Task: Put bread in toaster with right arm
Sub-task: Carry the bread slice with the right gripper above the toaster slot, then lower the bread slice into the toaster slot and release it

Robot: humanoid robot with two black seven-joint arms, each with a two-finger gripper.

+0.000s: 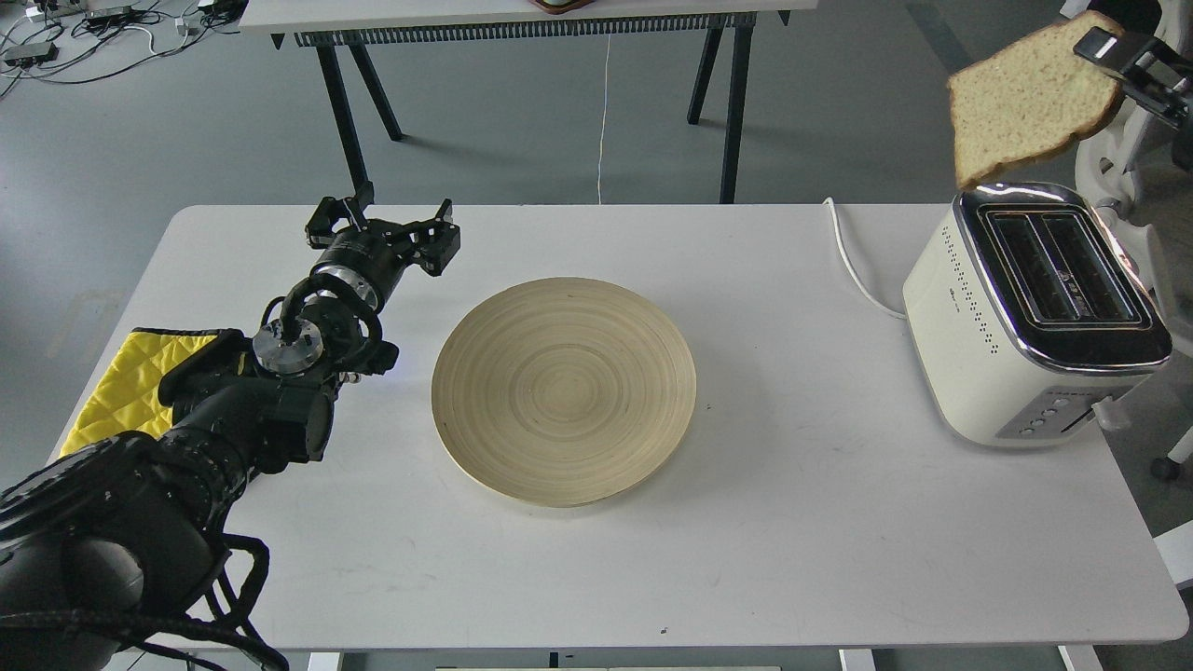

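The slice of bread [1030,98] hangs in the air at the top right, tilted, just above the far end of the toaster [1035,312]. My right gripper [1109,48] is shut on the bread's upper right crust; most of the right arm is out of view. The cream-white toaster stands at the table's right edge, its two black slots open to view and empty. My left gripper [384,219] is open and empty over the table's far left, well away from the bread.
A round wooden plate [565,390] lies bare in the middle of the white table [792,522]. A yellow cloth [121,382] lies at the left edge under my left arm. The toaster's white cord [853,261] runs off the far edge. A white chair stands right of the toaster.
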